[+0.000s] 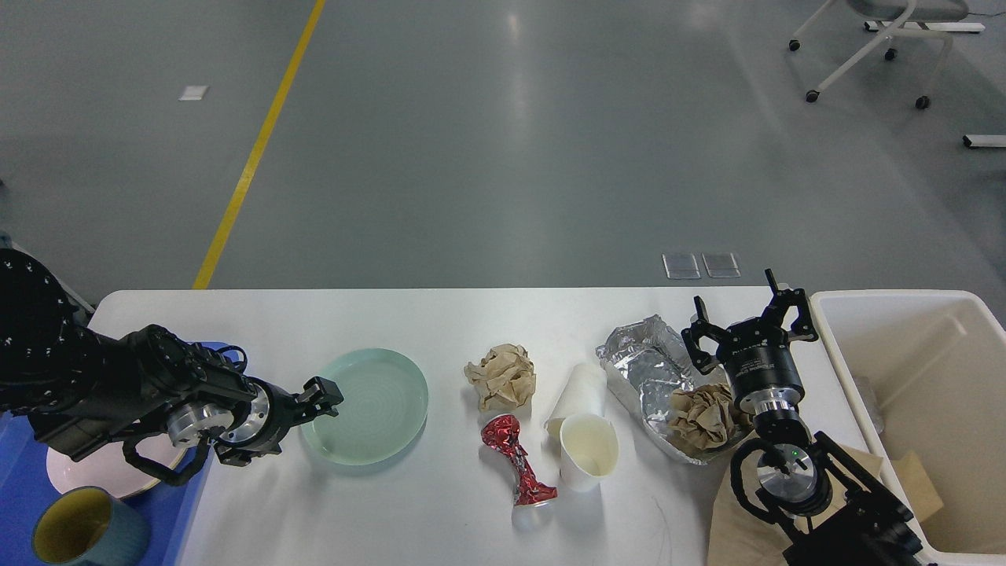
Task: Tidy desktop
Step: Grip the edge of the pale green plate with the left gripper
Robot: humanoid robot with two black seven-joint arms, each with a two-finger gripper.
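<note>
White desktop (440,322) fills lower frame, cluttered mid to right: green plate (365,406), crumpled brown paper (501,376), crushed red can (519,468), two paper cups (585,440), foil tray (656,369) with another paper wad (703,413). Left gripper (324,399) sits at plate's left rim, can't tell if fingers are open or closed, touching the edge or not, or if plate is gripped. Right gripper (747,322) hangs over foil tray, jaws spread wide, holding nothing. Step looks like plate pickup; next move likely a grasp, if not already made, and lift toward blue tray (20,464) at left, which holds a pink plate (102,468) and mug (86,527). Cream bin (888,314) at right probably takes the trash. Grey floor, yellow line (259,141), chair (880,39) far right.
</note>
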